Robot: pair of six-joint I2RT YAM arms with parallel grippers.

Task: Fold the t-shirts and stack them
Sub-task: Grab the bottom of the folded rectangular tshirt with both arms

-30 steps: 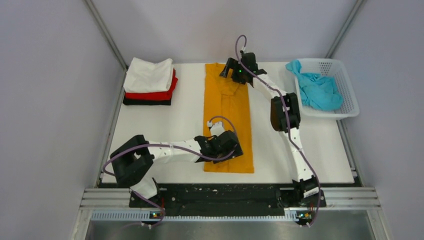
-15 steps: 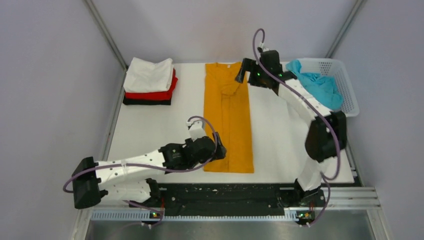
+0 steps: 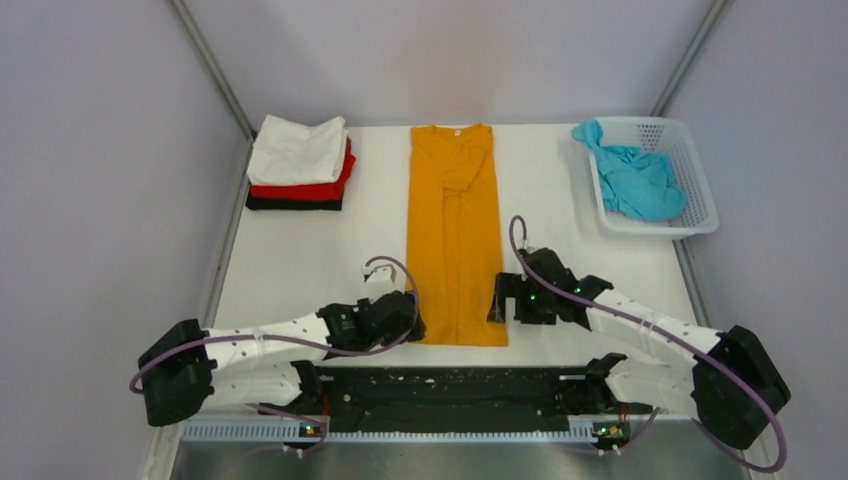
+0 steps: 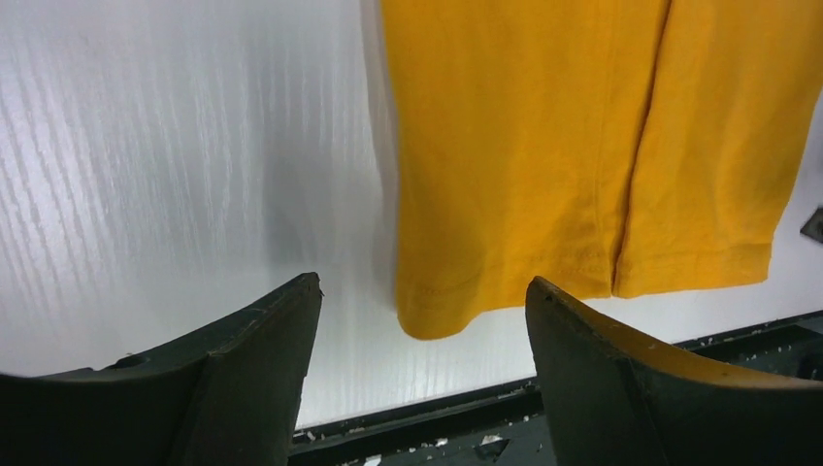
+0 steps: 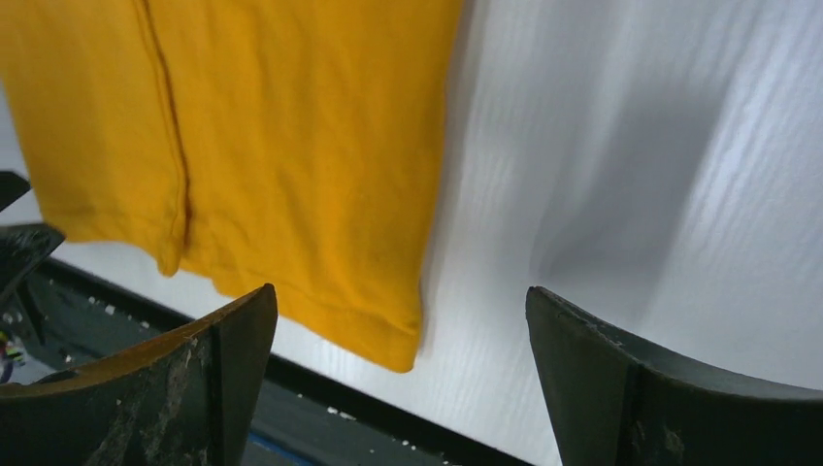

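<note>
At the near hem of the orange-yellow t-shirt — a long strip on the table — the left gripper and right gripper hover with jaws apart, one at each corner; next, I judge, they must pinch both corners and fold them away.

At the far-left corner the white shirt hides all but the edges of the red shirt and black shirt. Both wrist views crop the orange-yellow shirt.
</note>
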